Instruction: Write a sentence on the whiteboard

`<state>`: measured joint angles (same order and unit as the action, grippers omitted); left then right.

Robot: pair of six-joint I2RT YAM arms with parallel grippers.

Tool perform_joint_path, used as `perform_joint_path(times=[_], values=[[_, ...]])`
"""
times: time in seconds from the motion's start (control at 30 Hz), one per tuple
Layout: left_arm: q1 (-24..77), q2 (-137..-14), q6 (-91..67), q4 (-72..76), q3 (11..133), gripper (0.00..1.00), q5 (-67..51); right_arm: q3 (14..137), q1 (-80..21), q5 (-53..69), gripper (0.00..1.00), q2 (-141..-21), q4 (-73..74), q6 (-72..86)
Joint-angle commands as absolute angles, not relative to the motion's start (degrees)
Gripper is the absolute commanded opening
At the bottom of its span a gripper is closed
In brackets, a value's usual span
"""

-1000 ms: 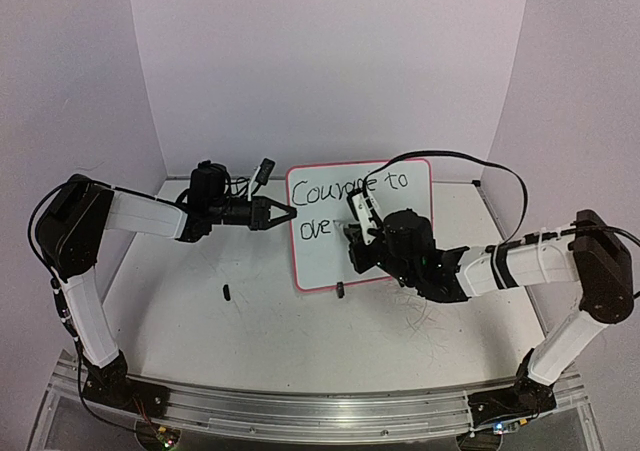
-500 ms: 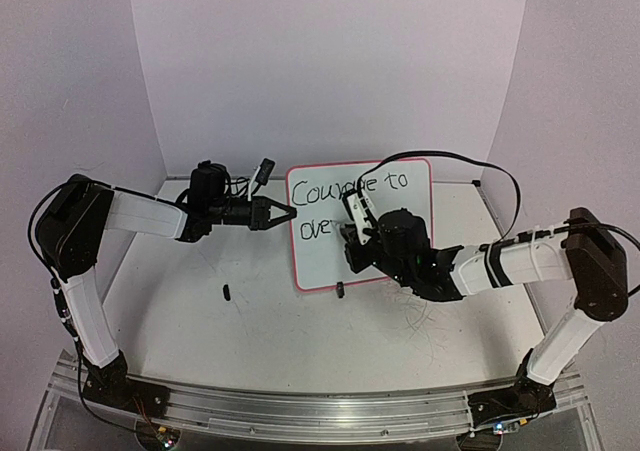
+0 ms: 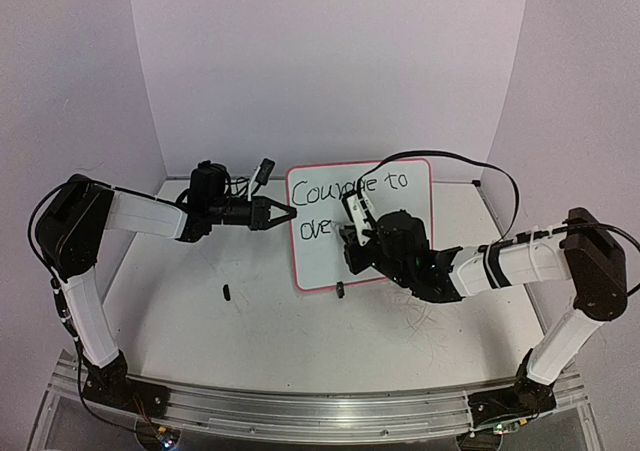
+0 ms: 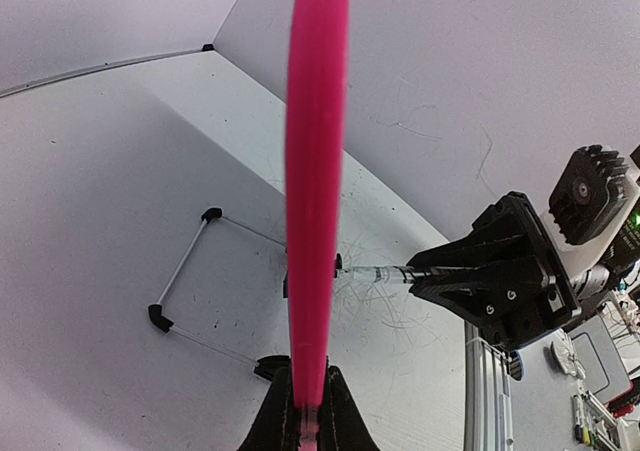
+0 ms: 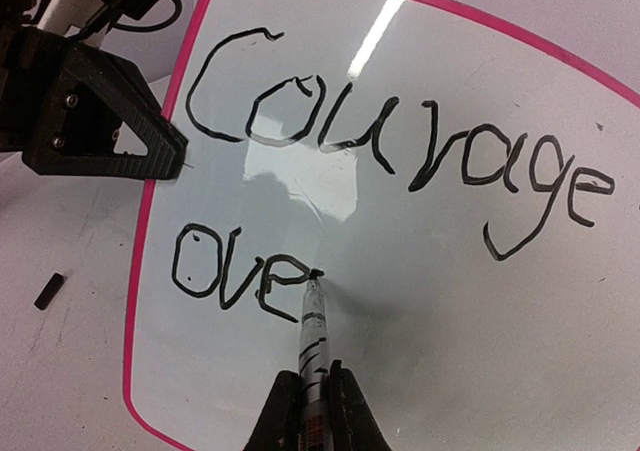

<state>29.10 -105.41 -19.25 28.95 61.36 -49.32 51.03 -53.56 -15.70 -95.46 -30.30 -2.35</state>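
The whiteboard (image 3: 375, 233), white with a pink frame, stands upright on the table and reads "Courage to" above "ove". My left gripper (image 3: 285, 214) is shut on its left edge; the left wrist view shows the pink frame (image 4: 316, 171) edge-on between the jaws. My right gripper (image 3: 350, 233) is shut on a marker (image 5: 312, 346) whose tip touches the board (image 5: 420, 271) just right of the "e". The left gripper's fingers (image 5: 95, 111) show at the board's left edge in the right wrist view.
A small black marker cap (image 3: 226, 292) lies on the table left of the board, also in the right wrist view (image 5: 48, 290). A black clip foot (image 3: 340, 290) sits at the board's lower edge. A wire stand (image 4: 190, 271) lies behind the board. Purple walls enclose the table.
My right arm has shifted slightly left along the board with the marker. The left arm and board have not moved.
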Motion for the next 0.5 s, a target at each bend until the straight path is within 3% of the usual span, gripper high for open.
perform_joint_path(times=[0.0, 0.47], values=[[29.88, -103.68, -17.40, 30.15, 62.53, 0.00, -52.00, 49.74, -53.81, -16.44, 0.00, -94.18, -29.02, -0.97], [29.91, -103.80, -17.48, 30.06, 62.60, 0.00, -52.07, 47.82, -55.36, -16.11, 0.00, -93.88, -28.30, 2.45]])
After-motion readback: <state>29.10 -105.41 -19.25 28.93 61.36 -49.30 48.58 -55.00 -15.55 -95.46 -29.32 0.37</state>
